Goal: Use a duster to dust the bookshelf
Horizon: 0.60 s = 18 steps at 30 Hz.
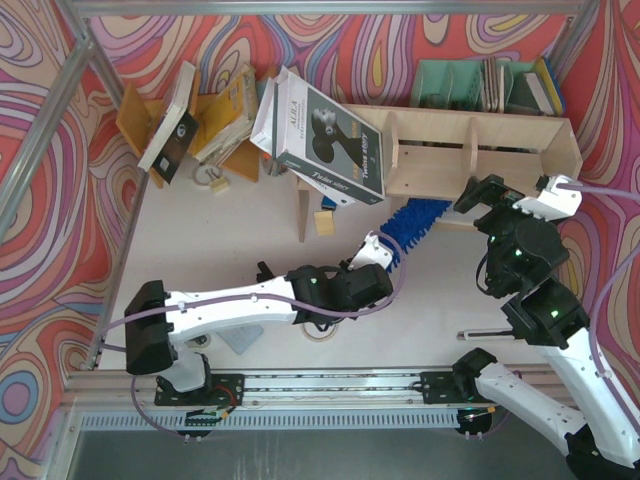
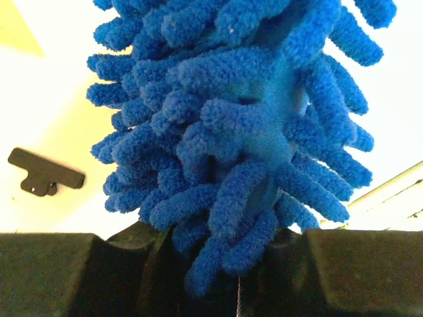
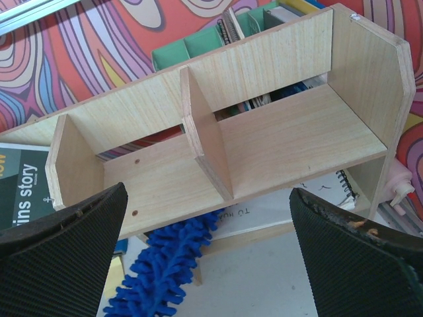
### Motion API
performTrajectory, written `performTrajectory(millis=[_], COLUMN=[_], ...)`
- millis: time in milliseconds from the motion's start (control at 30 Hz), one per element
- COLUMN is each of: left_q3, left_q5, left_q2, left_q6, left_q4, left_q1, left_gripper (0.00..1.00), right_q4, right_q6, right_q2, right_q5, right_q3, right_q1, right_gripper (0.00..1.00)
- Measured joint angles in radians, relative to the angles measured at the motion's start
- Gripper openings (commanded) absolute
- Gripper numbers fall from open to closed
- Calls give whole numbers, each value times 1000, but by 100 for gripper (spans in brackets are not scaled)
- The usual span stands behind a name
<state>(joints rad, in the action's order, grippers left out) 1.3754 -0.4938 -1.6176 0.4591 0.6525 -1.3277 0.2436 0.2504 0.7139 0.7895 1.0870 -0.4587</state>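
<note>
The pale plywood bookshelf (image 1: 470,150) stands at the back right, its compartments facing me in the right wrist view (image 3: 264,145). The fluffy blue duster (image 1: 415,222) slants up from my left gripper (image 1: 375,252), which is shut on its near end. Its far end reaches under the upper board, above the lower shelf. The left wrist view is filled by the duster (image 2: 231,119), with the strands spilling over my left gripper (image 2: 225,264). My right gripper (image 1: 480,195) hangs open in front of the shelf. Nothing lies between its fingers (image 3: 59,257), and the duster (image 3: 165,264) shows between them below.
A large dark book (image 1: 325,140) leans on the shelf's left end. An orange-yellow book rack (image 1: 180,120) stands at the back left and a teal file organiser (image 1: 480,85) behind the shelf. A small yellow block (image 1: 324,222) and a black clip (image 2: 45,173) lie on the table.
</note>
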Motion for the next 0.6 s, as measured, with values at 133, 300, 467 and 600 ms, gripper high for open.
performTrajectory(millis=[133,300,467,600], left_q3=[-45,-63,-42,47], left_q5=[-9,-16,-4,12], left_q2=[51,64,43,-41], left_q6=[18,20,16,-6], left_q4=[29,34,35,34], left_q1=[0,-3,-3,-2], left_gripper=[0,0,0,0], right_q4=[0,1,1,1], right_q6=[0,1,1,1], right_q2=[2,2,2,5], right_q5=[0,0,0,0], right_q3=[-1,-1,-1,0], right_q1=[0,0,0,0], right_gripper=[99,99,99,99])
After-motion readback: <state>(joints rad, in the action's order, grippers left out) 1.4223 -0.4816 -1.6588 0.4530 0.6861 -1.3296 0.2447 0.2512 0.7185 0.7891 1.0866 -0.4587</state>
